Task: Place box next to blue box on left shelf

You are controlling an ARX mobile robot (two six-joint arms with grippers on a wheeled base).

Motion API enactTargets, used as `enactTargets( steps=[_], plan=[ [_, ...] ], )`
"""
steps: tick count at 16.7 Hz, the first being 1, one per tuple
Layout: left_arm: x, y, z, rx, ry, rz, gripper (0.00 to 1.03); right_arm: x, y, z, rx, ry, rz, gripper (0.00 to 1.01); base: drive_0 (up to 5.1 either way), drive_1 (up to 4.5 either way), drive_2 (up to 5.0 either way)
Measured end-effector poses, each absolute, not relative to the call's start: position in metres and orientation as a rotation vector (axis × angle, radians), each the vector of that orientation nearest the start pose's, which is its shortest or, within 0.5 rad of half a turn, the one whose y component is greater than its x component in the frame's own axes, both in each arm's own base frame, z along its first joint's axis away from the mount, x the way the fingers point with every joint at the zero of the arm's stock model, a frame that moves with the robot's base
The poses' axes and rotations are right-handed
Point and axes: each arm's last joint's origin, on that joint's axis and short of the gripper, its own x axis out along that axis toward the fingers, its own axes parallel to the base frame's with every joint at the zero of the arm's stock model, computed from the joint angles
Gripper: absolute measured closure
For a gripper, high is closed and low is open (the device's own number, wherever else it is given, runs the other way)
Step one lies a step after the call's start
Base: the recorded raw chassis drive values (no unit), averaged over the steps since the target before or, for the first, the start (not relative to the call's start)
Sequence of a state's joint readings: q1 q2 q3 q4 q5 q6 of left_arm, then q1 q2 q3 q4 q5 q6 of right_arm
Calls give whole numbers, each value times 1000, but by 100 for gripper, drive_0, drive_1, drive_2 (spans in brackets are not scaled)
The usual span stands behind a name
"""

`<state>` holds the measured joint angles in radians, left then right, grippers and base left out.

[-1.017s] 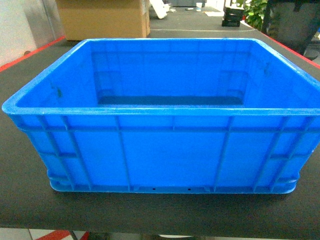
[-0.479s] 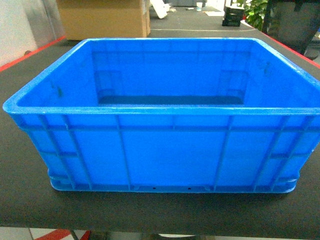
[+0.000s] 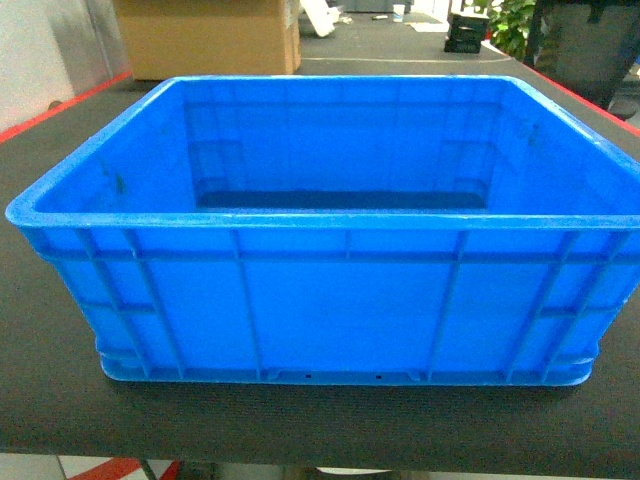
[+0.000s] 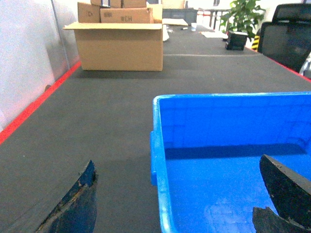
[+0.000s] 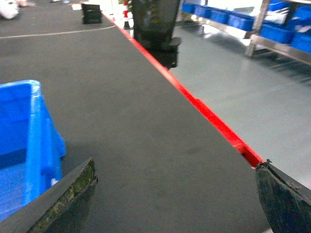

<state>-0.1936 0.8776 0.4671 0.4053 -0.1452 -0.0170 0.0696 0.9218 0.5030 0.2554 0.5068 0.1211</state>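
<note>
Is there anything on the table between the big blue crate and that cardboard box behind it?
No. In the left wrist view, only bare dark table surface stretches between the blue crate and the cardboard box.

A warehouse-like workroom: a long dark desk edged in red carries open cardboard boxes, a steel rack beside the grey floor holds blue crates (office chairs and a potted plant stand beyond).
</note>
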Motion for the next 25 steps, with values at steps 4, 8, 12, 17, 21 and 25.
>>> enactTargets(
  steps=[4, 8, 12, 17, 21, 25],
  plan=[
    [263, -54, 260, 7, 105, 0, 5, 272, -7, 266, 227, 244, -209, 3, 0, 0, 0],
    [316, -61, 228, 68, 246, 106, 5, 336, -2, 246, 271, 428, -92, 3, 0, 0, 0],
    [329, -54, 225, 72, 237, 154, 5, 358, 10, 230, 254, 498, -56, 3, 0, 0, 0],
    [343, -47, 183, 90, 383, 149, 5, 372, 29, 199, 220, 626, -25, 3, 0, 0, 0],
    [345, -48, 184, 65, 421, 131, 9, 371, 33, 194, 204, 690, -40, 25, 0, 0, 0],
    [347, -55, 186, 18, 505, 77, 55, 373, 35, 197, 200, 735, -50, 70, 0, 0, 0]
  ],
)
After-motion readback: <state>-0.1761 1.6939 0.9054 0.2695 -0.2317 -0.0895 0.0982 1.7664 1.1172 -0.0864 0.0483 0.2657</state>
